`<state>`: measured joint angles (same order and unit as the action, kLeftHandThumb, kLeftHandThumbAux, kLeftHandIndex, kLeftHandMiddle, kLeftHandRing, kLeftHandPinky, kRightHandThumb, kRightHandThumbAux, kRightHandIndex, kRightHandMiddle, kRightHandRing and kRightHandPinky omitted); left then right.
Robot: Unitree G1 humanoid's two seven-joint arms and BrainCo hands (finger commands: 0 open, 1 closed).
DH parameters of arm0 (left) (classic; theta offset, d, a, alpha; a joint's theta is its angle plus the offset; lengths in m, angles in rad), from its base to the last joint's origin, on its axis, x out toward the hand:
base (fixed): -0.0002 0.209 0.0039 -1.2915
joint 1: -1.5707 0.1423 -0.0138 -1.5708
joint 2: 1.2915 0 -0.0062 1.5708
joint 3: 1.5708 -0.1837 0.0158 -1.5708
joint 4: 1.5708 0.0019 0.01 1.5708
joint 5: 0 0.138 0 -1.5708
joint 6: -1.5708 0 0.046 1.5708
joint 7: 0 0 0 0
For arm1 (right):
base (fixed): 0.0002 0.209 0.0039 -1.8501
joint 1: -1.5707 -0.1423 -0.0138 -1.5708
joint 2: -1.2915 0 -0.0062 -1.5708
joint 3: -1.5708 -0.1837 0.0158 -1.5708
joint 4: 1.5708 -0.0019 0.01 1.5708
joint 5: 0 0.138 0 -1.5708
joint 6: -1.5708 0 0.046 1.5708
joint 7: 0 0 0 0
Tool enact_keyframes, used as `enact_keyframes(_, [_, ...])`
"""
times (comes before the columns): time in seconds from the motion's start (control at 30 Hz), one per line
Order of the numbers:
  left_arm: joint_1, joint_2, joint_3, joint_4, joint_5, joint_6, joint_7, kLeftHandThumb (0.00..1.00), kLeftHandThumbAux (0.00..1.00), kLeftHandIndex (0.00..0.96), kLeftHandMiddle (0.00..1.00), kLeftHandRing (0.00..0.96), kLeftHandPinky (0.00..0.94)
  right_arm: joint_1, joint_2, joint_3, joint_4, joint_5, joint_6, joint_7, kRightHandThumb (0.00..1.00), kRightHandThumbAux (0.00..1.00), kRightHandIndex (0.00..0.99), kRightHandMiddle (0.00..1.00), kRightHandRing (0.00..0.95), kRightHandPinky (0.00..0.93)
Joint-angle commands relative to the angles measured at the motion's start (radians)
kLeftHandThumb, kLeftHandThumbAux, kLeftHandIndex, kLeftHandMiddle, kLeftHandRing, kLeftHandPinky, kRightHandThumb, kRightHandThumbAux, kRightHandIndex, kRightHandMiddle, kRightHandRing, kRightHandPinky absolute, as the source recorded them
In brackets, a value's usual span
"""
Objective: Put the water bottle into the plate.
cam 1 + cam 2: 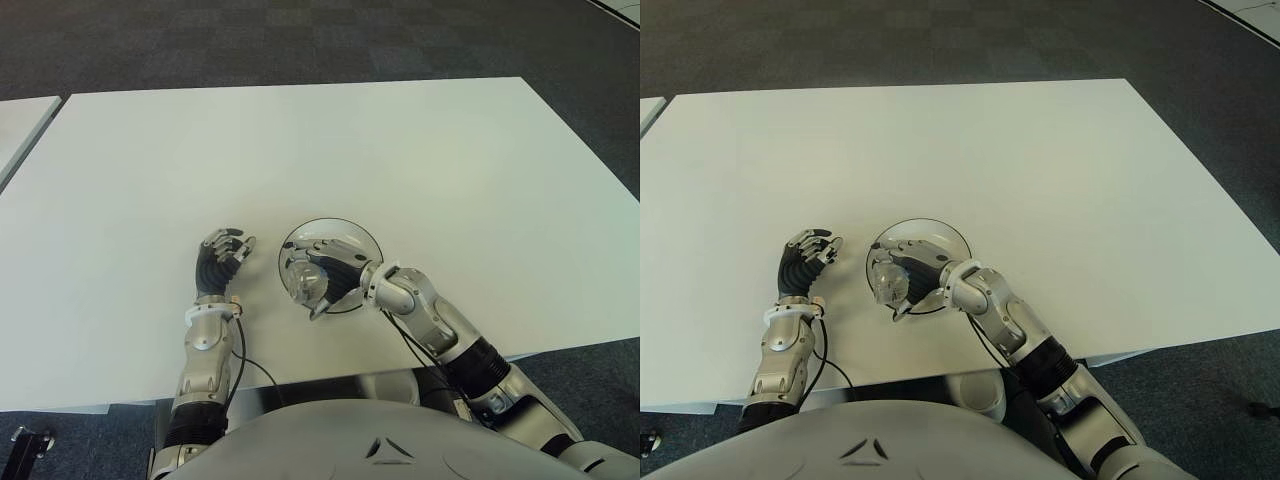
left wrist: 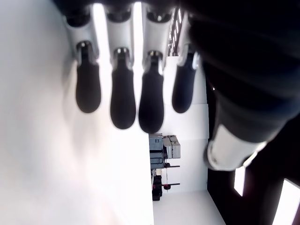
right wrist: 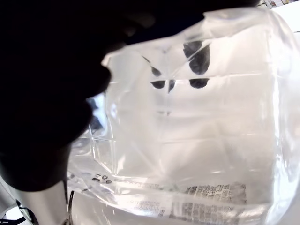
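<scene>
We saw the right hand (image 1: 335,270) wrapped around the clear water bottle (image 1: 303,279), its fingertips (image 3: 199,60) showing dark through the plastic in the wrist view. The bottle sat over the glass plate (image 1: 345,226), near the front edge of the white table (image 1: 400,150). The left hand (image 1: 222,258) showed just left of the plate, fingers (image 2: 123,101) loosely curled, holding nothing.
</scene>
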<state>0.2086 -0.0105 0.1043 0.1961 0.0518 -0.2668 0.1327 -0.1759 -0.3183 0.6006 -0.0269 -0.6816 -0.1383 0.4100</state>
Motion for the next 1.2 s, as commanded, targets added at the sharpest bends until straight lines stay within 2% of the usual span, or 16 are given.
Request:
enact_keyframes(0.03, [0.011, 0.000, 0.000, 0.002, 0.009, 0.032, 0.012, 0.707, 0.720, 0.436, 0.610, 0.590, 0.569, 0.027, -0.015, 0.000, -0.004, -0.009, 0.023, 0.013, 0.229, 0.765, 0.011, 0.014, 0.028, 0.067])
enact_keyframes(0.17, [0.011, -0.002, 0.002, 0.003, 0.004, 0.029, 0.010, 0.707, 0.720, 0.436, 0.612, 0.596, 0.578, 0.034, -0.022, -0.006, -0.003, -0.024, -0.017, -0.048, 0.252, 0.652, 0.002, 0.003, 0.007, 0.017])
enact_keyframes(0.23, [0.011, -0.002, 0.002, 0.004, 0.003, 0.026, 0.008, 0.707, 0.720, 0.436, 0.614, 0.600, 0.579, 0.036, -0.023, -0.005, 0.001, -0.029, -0.029, -0.071, 0.337, 0.504, 0.001, 0.001, 0.002, 0.007])
enact_keyframes(0.27, [0.011, -0.001, 0.002, 0.005, 0.004, 0.024, 0.007, 0.707, 0.720, 0.436, 0.614, 0.600, 0.579, 0.041, -0.021, -0.005, 0.005, -0.040, -0.036, -0.098, 0.349, 0.484, 0.000, 0.001, 0.002, 0.005])
enact_keyframes(0.33, [0.011, 0.000, 0.001, 0.007, 0.005, 0.023, 0.007, 0.706, 0.720, 0.435, 0.614, 0.598, 0.573, 0.045, -0.020, -0.005, 0.010, -0.053, -0.043, -0.129, 0.418, 0.375, 0.000, 0.000, 0.000, 0.002])
enact_keyframes(0.43, [0.012, 0.000, -0.002, 0.003, 0.012, 0.027, 0.010, 0.705, 0.721, 0.435, 0.617, 0.600, 0.570, 0.058, -0.011, -0.005, 0.015, -0.073, -0.037, -0.174, 0.497, 0.303, 0.000, 0.000, 0.000, 0.000])
enact_keyframes(0.53, [0.014, -0.002, -0.003, -0.006, 0.013, 0.035, 0.010, 0.704, 0.722, 0.435, 0.619, 0.602, 0.568, 0.067, -0.004, -0.005, 0.018, -0.086, -0.032, -0.205, 0.569, 0.255, 0.000, 0.000, 0.000, 0.000])
enact_keyframes(0.73, [0.014, -0.002, -0.005, -0.012, 0.016, 0.044, 0.012, 0.704, 0.722, 0.435, 0.620, 0.603, 0.568, 0.071, 0.001, -0.005, 0.020, -0.107, -0.026, -0.240, 0.633, 0.204, 0.000, 0.000, 0.000, 0.000])
enact_keyframes(1.03, [0.017, -0.002, -0.004, -0.022, 0.009, 0.065, 0.005, 0.704, 0.722, 0.435, 0.612, 0.592, 0.561, 0.084, 0.013, -0.011, 0.019, -0.131, -0.019, -0.292, 0.658, 0.163, 0.000, 0.000, 0.000, 0.000])
enact_keyframes(1.2, [0.018, -0.003, -0.004, -0.023, -0.005, 0.055, -0.006, 0.704, 0.721, 0.435, 0.608, 0.588, 0.562, 0.093, 0.027, -0.018, 0.018, -0.178, -0.004, -0.371, 0.662, 0.145, 0.000, 0.000, 0.000, 0.000])
